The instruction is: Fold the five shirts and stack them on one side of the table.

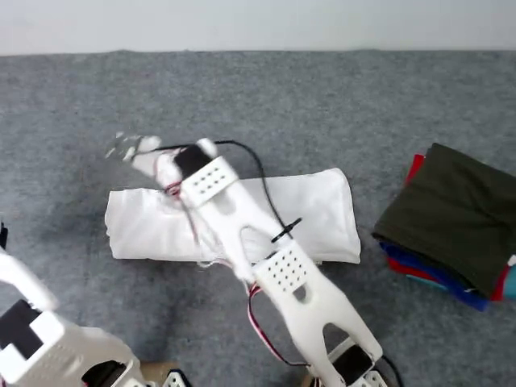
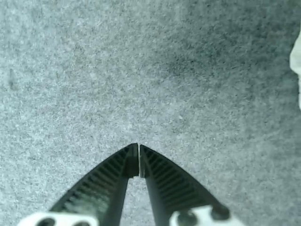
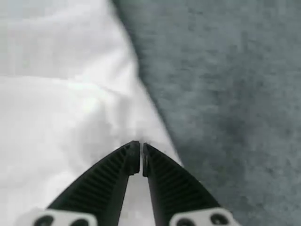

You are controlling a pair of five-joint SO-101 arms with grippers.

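Looking down, we see the white shirt [image 1: 322, 214] folded into a long band at mid-table [image 1: 322, 105], with the right arm [image 1: 310, 294] stretched across it. The stack [image 1: 451, 218] of folded shirts, dark olive on top, sits well apart at the high view's right side. We find the right gripper [image 3: 141, 157] clenched over the shirt's edge, and the left gripper [image 2: 139, 160] clenched and empty above bare table, near a bit of white cloth.
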